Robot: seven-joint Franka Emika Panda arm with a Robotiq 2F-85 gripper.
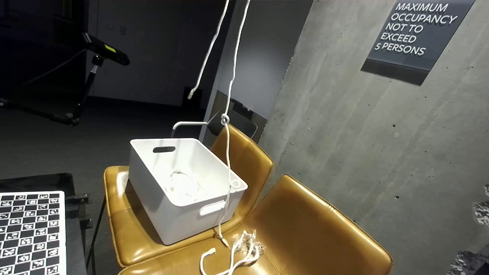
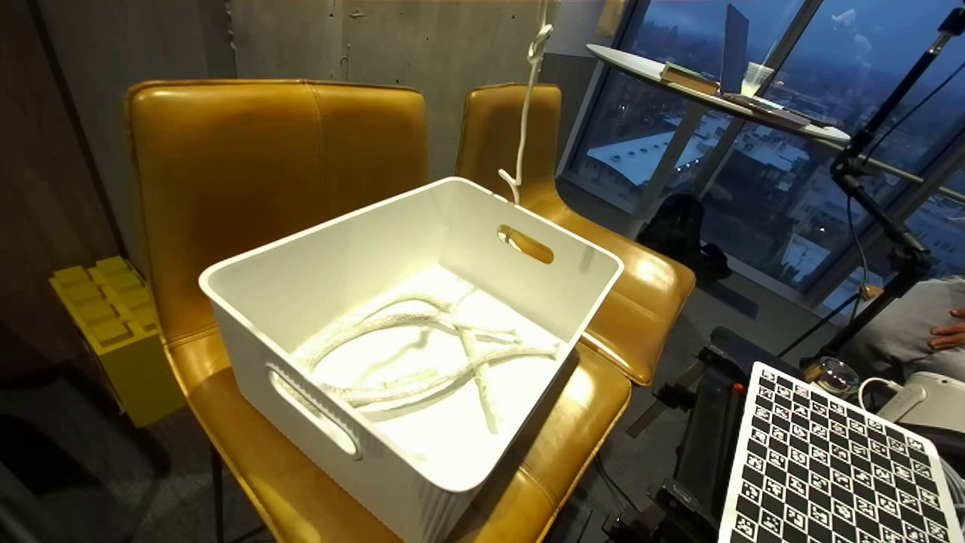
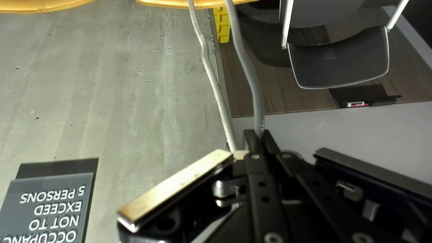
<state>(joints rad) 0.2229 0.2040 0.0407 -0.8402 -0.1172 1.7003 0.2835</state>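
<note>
Hanging beside the white bin [image 2: 347,264]: knotted rope [image 1: 228,149]. Gripper [image 3: 259,136] pinches one strand [image 3: 248,72]; loose ropes [image 2: 473,362] lie inside the bin.

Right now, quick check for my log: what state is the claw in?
Claw: closed, holding a white rope, as the wrist view shows.

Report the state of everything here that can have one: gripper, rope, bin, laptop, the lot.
Hanging white rope: pinched in the Robotiq gripper; two strands dangle, one knotted
Robotiq gripper: shut on that rope
White storage bin: open-topped, upright on a tan chair
Bin ropes: loose, crossing one another
Seat ropes: bunched on the neighboring chair, ends frayed-looking
Laptop: open; screen power can't be told
Clear cup: upright, contents unclear
Checkered marker board: face up
</note>
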